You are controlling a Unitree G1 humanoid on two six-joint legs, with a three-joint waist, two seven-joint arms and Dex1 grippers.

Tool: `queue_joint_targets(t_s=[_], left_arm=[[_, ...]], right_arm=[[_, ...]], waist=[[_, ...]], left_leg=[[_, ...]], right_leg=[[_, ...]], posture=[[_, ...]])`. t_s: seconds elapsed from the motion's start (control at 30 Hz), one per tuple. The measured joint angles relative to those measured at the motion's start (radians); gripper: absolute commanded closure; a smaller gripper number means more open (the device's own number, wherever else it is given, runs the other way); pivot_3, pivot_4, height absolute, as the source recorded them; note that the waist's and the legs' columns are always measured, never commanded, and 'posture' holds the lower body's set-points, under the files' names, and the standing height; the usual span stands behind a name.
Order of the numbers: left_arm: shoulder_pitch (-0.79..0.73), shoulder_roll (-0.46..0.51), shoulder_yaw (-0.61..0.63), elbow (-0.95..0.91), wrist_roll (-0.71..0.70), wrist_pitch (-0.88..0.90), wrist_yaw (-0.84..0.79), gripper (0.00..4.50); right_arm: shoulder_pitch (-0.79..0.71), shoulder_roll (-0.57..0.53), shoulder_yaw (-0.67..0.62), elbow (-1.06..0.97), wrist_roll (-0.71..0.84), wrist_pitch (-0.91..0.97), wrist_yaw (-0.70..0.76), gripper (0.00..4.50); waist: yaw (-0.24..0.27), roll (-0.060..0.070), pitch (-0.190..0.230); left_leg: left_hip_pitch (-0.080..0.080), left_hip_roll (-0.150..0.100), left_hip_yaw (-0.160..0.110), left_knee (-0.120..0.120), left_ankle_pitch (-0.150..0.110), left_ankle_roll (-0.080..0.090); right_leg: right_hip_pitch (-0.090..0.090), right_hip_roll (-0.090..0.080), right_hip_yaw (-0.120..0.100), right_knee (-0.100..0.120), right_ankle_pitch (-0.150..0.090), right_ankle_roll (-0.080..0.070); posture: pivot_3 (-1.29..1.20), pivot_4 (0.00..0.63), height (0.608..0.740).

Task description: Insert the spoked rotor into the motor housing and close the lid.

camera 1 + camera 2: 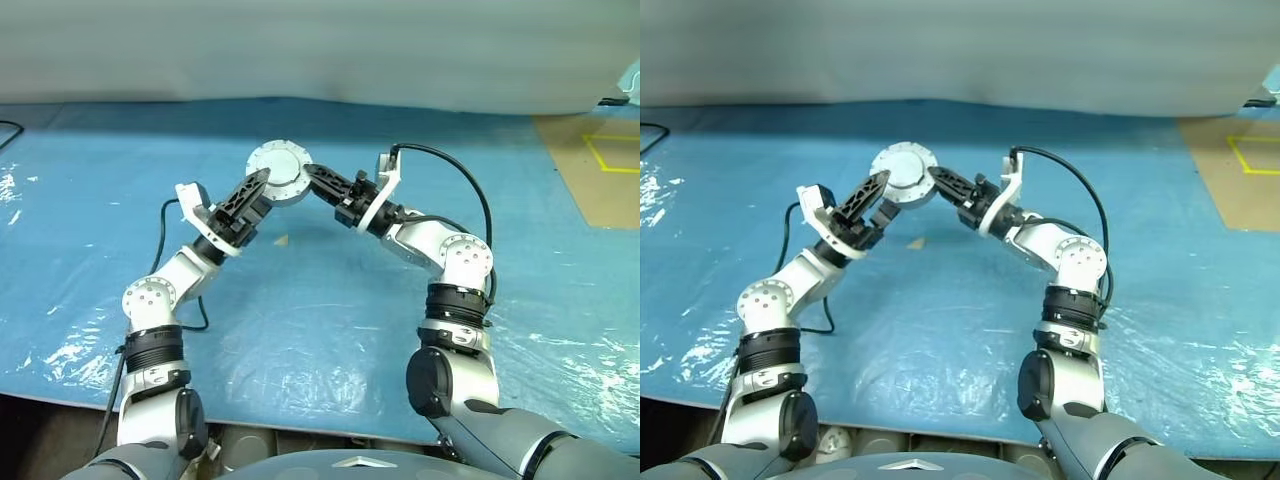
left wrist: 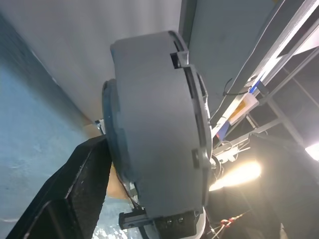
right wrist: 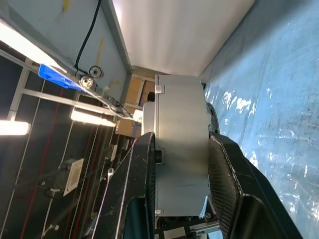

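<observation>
- My right tool held the motor housing up in the air, above the blue sheet on the table.
- In the right wrist view, one black finger pressed each flat side of the round silver body, so the grip looked snug.
- The housing sat at 12 o'clock from me, with my right tool at its 3 o'clock edge.
- My left tool was at its 8 o'clock edge, spread wide and holding nothing.
- One left finger lay just beside the housing; I could not tell if it touched.
- The face I saw was plain grey, so I thought the lid was already on.
- I could not see the spoked rotor; maybe it was inside.
- To do this well, I needed to keep the right grip steady and level, and press the lid flat with no tilt.
</observation>
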Motion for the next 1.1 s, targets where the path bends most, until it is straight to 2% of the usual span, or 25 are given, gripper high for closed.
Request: queue_joint_targets(t_s=[0.27,0.37,0.47,0.53,0.63,0.67,0.73,1.1], left_arm=[[-0.069,-0.097,0.019,0.094,-0.012,-0.058,0.022,0.02],[-0.099,-0.117,0.009,0.130,0.022,-0.110,0.014,0.02],[-0.132,-0.134,-0.005,0.160,0.089,-0.194,-0.004,0.63],[-0.132,-0.145,-0.011,0.166,0.111,-0.211,-0.011,1.25],[-0.131,-0.148,-0.015,0.167,0.133,-0.220,-0.021,1.25],[-0.130,-0.148,-0.014,0.167,0.137,-0.220,-0.029,1.57],[-0.130,-0.148,-0.013,0.169,0.141,-0.221,-0.032,1.89],[-0.137,-0.167,-0.008,0.183,0.147,-0.252,-0.023,1.95]], right_arm=[[0.000,-0.028,0.006,-0.010,0.028,-0.020,-0.027,3.39],[0.000,-0.034,0.006,-0.012,0.031,-0.024,-0.037,3.39],[0.001,-0.032,0.025,-0.012,0.037,-0.010,-0.041,3.39],[0.001,-0.031,0.034,-0.012,0.044,-0.007,-0.044,3.39],[0.003,-0.038,0.036,-0.012,0.044,-0.008,-0.054,3.39],[0.003,-0.038,0.036,-0.012,0.045,-0.007,-0.054,3.39],[0.003,-0.039,0.040,-0.012,0.047,-0.007,-0.054,3.39],[0.003,-0.037,0.044,-0.011,0.051,-0.027,-0.077,3.39]], waist=[[0.008,-0.001,0.000],[0.010,-0.001,0.000],[0.011,-0.001,0.000],[0.013,-0.001,0.000],[0.015,-0.002,0.001],[0.015,-0.002,0.001],[0.015,-0.002,0.001],[0.015,-0.002,0.001]], left_leg=[[-0.001,0.000,0.000,0.005,0.000,0.000],[0.000,0.000,-0.001,0.006,0.000,0.000],[0.000,0.000,-0.001,0.007,0.000,0.000],[-0.001,0.000,-0.001,0.007,0.000,0.000],[-0.002,0.000,-0.001,0.008,0.000,0.000],[-0.001,0.000,-0.001,0.008,0.000,0.000],[-0.001,0.000,-0.001,0.008,0.000,0.000],[-0.002,0.000,-0.001,0.009,0.000,0.000]], right_leg=[[0.001,0.000,0.001,0.002,0.001,0.002],[0.001,0.000,0.001,0.003,0.001,0.002],[0.001,0.000,0.001,0.003,0.001,0.002],[0.001,0.000,0.001,0.003,0.001,0.002],[0.001,-0.001,0.001,0.003,0.002,0.003],[0.001,-0.001,0.001,0.004,0.002,0.003],[0.001,0.000,0.001,0.004,0.002,0.003],[0.001,-0.001,0.001,0.004,0.002,0.003]], posture=[[0.00,0.150,0.740],[0.00,0.150,0.740],[0.00,0.150,0.740],[0.00,0.150,0.740],[0.00,0.150,0.740],[0.00,0.150,0.740],[0.00,0.150,0.740],[0.00,0.150,0.740]])
